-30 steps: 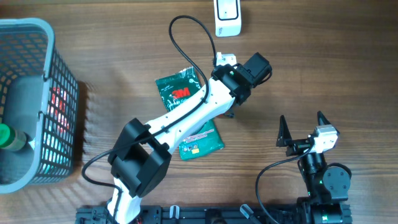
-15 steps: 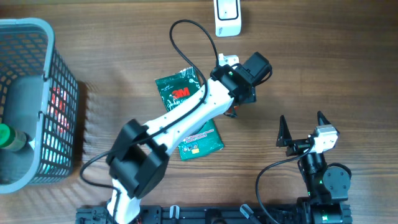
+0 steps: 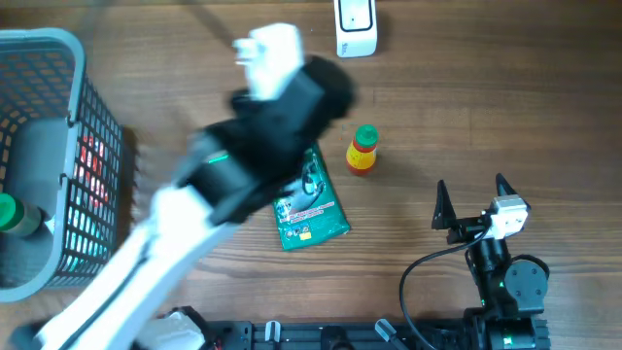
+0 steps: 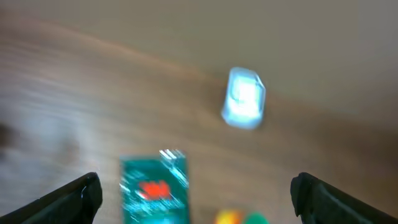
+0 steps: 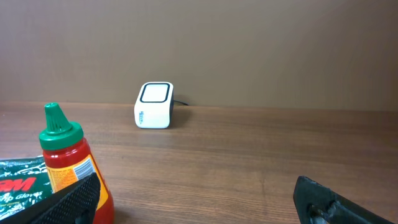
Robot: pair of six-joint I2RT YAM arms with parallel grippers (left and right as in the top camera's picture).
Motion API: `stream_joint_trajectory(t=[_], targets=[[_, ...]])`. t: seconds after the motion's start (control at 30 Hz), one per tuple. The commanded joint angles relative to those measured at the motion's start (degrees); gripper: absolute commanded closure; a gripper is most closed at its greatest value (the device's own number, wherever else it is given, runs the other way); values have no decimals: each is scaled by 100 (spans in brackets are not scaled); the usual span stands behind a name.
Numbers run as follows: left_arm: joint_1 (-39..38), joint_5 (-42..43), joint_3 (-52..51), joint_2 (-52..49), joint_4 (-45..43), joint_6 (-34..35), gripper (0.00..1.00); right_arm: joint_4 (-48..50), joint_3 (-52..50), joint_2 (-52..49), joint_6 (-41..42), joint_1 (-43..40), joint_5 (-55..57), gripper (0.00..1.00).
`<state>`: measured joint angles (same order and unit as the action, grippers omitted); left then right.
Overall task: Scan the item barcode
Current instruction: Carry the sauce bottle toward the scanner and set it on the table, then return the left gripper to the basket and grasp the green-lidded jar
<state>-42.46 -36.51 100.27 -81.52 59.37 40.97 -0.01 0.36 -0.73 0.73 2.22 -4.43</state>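
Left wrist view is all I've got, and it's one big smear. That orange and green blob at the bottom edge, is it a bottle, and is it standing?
Observer: Yes, it's a small sauce bottle. It stands upright on the table with its green cap on top.
Operator: Is anything gripping it?
Observer: No, nothing is touching it. The right tool is open and sits apart from the bottle, nearer the robot's base.
Operator: What's off to the left, outside my picture?
Observer: A grey mesh basket sits at the left end of the table. Another green-capped bottle is inside it.
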Motion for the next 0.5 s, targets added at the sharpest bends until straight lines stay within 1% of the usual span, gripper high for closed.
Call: stream_joint_trajectory(t=[0.0,0.13,0.2,0.3,0.37,0.47], targets=[[1215,-710,105,975,461,42,0,15,-7,52,-59,-4,13,0],[3097,-699,105,1414,1416,946,0,13,-7,52,-57,-4,13,0],[4026,-586,105,1445,1777,1224,0,13,-7,52,-57,-4,13,0],[5243,-44,63,1335,1939,1224,0,13,-7,52,-59,-4,13,0],[6262,660,-46,1137,1932,1224,0,13,-7,52,-59,-4,13,0],[7202,1384,-173,793,1932,1226,0,13,-7,52,-57,-4,13,0]])
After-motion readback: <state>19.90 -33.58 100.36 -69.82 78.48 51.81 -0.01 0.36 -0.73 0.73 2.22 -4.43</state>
